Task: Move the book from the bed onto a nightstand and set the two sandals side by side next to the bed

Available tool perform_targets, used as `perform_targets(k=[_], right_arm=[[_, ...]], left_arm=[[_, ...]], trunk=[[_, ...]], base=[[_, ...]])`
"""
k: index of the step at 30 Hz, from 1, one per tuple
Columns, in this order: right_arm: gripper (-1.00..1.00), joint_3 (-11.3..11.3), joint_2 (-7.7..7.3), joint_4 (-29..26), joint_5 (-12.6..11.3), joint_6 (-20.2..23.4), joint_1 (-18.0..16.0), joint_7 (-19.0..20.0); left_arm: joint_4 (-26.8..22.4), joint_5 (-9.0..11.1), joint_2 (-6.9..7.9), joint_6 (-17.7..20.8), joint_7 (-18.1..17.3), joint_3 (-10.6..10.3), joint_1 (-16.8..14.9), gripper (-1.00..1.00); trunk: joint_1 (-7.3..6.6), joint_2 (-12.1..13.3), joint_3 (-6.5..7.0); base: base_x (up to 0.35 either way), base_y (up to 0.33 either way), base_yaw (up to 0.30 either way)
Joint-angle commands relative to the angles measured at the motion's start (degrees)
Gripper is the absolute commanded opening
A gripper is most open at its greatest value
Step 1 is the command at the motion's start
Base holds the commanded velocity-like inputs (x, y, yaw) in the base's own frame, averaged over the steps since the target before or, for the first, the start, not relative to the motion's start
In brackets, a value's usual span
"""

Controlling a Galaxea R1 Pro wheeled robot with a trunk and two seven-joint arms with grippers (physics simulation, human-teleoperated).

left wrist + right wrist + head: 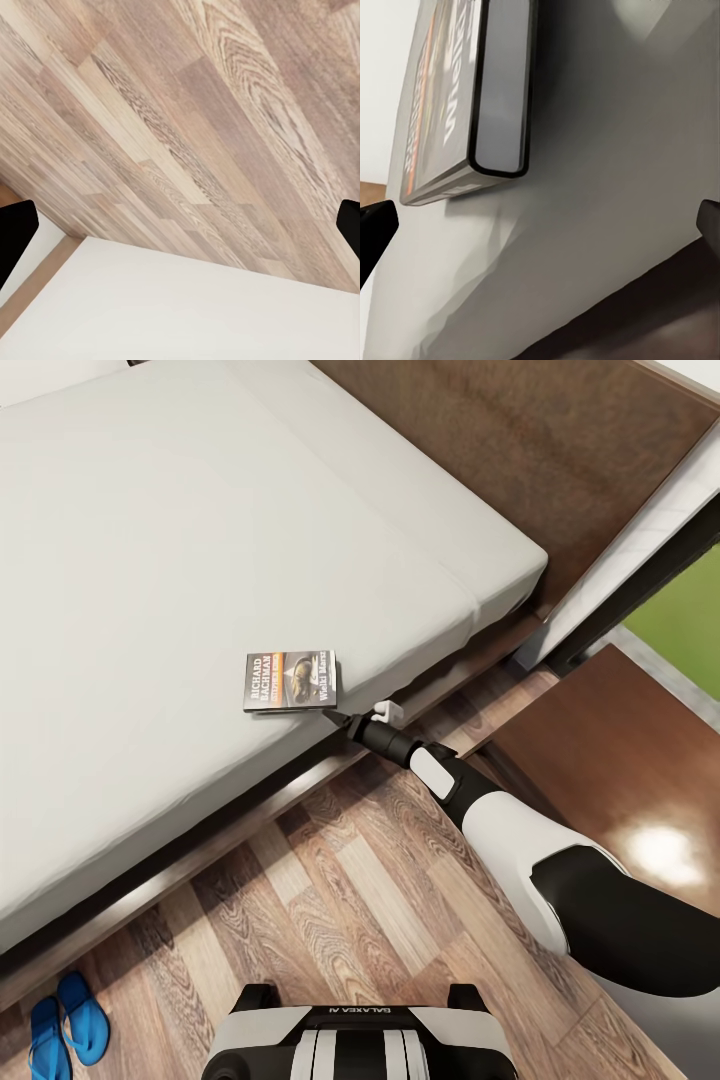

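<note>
Wood-plank floor (350, 900) across the lower part of the head view, with the large bed (180, 560) lying above it: light grey mattress on a dark brown frame, headboard running along the upper right. Dark glossy nightstand (610, 770) at the right, just beyond the bed's corner, beside a black-framed window with green grass outside. White and black right arm (520, 840) reaching from the lower right across the floor toward the mattress edge. Robot base (350, 1040) at the bottom centre.

Book (290, 680) flat on the mattress, close to the near edge, cover up, "RICHARD" lettering readable. Right gripper (345, 722) just beside the book's lower right corner, at the mattress rim; contact with the book not clear from the head view. In the right wrist view, book (472, 97) seen edge-on against the grey mattress, well ahead of the two dark fingertips (375, 229) at the frame's sides; jaws spread wide, nothing between them.

Two blue sandals (65, 1025) on the floor at the lower left, side by side, near the bed frame.

In the left wrist view, dark fingertips (15, 232) set far apart at the frame's sides, jaws spread, plank floor and a pale surface ahead.
</note>
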Motion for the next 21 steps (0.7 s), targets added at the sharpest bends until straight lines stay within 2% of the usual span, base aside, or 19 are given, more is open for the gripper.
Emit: perform_targets(k=[1,18,21], right_arm=[[1.00,0.19,-0.03,0.00,-0.60,0.34,-0.03,0.06],[1.00,0.08,0.01,0.00,-0.62,-0.74,-0.03,0.00],[1.00,0.08,0.01,0.00,-1.56,-1.12,-0.03,-0.01]], left_arm=[[0.00,0.62,0.01,-0.18,0.15,-0.48,-0.01,1.00],[0.00,0.63,0.01,-0.18,0.15,-0.49,-0.01,1.00],[0.00,0.62,0.01,-0.18,0.15,-0.46,-0.01,1.00]], trunk=[[0.00,-0.01,-0.02],[0.00,-0.01,-0.02],[0.00,-0.01,-0.02]], base=[[0.000,0.000,0.000],[0.000,0.000,0.000],[0.000,0.000,0.000]])
